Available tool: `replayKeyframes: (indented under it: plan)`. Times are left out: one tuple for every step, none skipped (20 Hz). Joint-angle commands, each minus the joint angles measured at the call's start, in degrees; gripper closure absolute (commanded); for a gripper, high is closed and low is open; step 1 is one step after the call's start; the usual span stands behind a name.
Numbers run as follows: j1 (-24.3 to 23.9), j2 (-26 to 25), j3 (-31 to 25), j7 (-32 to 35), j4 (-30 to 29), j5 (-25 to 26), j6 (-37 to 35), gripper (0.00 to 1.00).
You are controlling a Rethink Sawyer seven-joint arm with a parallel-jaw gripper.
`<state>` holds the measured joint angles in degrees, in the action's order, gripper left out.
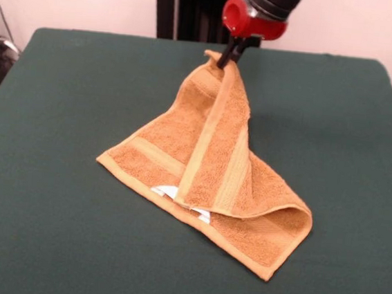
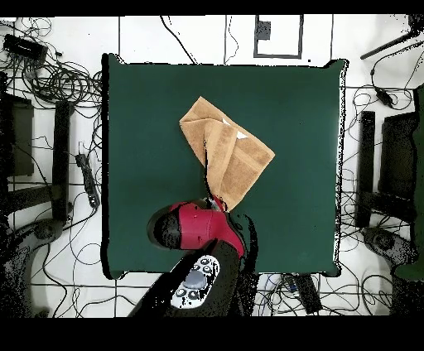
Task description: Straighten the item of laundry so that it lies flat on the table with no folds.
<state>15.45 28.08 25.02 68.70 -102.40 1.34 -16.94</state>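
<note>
The orange-tan terry towel (image 1: 208, 169) lies partly on the green table (image 1: 68, 107), with one corner lifted high into a peak. My gripper (image 1: 227, 58) is shut on that raised corner at the far side, under the red wrist. From there the towel hangs down in a fold over its lower part, which rests on the cloth. A white label (image 1: 166, 191) peeks out near the front edge. In the overhead view the towel (image 2: 224, 149) spreads from the table's middle towards the gripper (image 2: 217, 201), which is mostly hidden by the arm.
The red and black arm (image 2: 199, 232) comes in over the table's near-robot edge. Cables and dark stands (image 2: 62, 141) lie on the floor around the table. Bare green cloth (image 2: 306, 124) surrounds the towel on all sides.
</note>
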Motion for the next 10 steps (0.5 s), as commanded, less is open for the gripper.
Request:
replayKeyframes:
  plan:
    - [2.0, -1.9, -6.4, 17.6, -5.4, -2.6, 6.4, 1.0]
    - [2.2, -2.2, -6.2, 17.6, -5.3, -2.6, 6.7, 1.0]
    - [2.4, -2.5, -5.9, 17.6, -5.2, -2.6, 7.0, 1.0]
    - [2.6, -2.7, -5.6, 17.6, -5.1, -2.6, 7.3, 1.0]
    - [2.8, -2.9, -5.5, 17.5, -5.1, -2.5, 7.7, 1.0]
    - [2.9, -3.2, -5.3, 17.5, -5.0, -2.5, 8.0, 1.0]
    - [3.1, -3.4, -5.1, 17.5, -4.9, -2.6, 8.1, 1.0]
    - [3.3, -3.5, -4.9, 17.5, -4.8, -2.7, 8.1, 1.0]
    - [3.2, -3.4, -5.0, 17.4, -4.8, -2.8, 8.2, 1.0]
    - [3.0, -3.4, -5.1, 17.3, -4.8, -2.9, 8.3, 1.0]
